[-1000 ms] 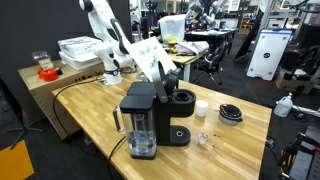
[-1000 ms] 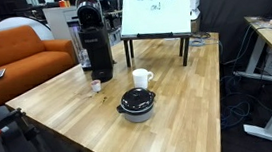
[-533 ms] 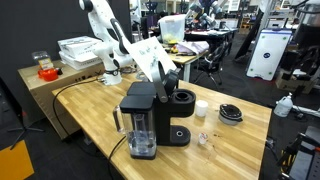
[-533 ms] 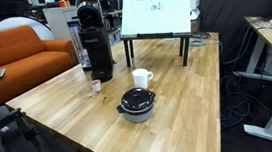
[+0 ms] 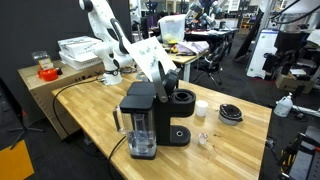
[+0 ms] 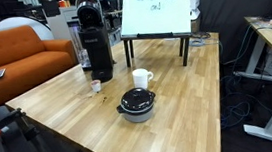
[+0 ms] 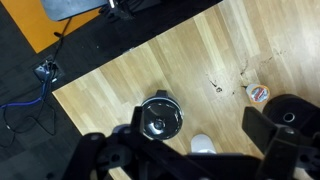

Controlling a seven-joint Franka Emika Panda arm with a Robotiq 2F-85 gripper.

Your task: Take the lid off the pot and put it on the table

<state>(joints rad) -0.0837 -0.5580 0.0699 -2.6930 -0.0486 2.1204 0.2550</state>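
The small grey pot (image 6: 137, 110) stands on the light wooden table (image 6: 182, 87) with the dark round lid (image 6: 136, 98) resting on it. The pot also shows in an exterior view (image 5: 230, 115) near the table's corner, and in the wrist view (image 7: 160, 117) from high above, with the lid (image 7: 159, 114) on top. My gripper (image 7: 190, 160) is open and empty. Its two dark fingers are blurred at the lower edge of the wrist view, well above and apart from the pot. The white arm (image 5: 105, 30) is at the far end of the table.
A tall black coffee machine (image 5: 150, 118) (image 6: 94, 35) stands on the table. A small white cup (image 6: 141, 78) (image 7: 203, 146) sits right beside the pot. A coffee pod (image 7: 258, 93) lies nearby. A whiteboard on legs (image 6: 155, 11) stands at the table's far end.
Nothing new has come into the far background of an exterior view. The arm, the pot and the lid have not moved.
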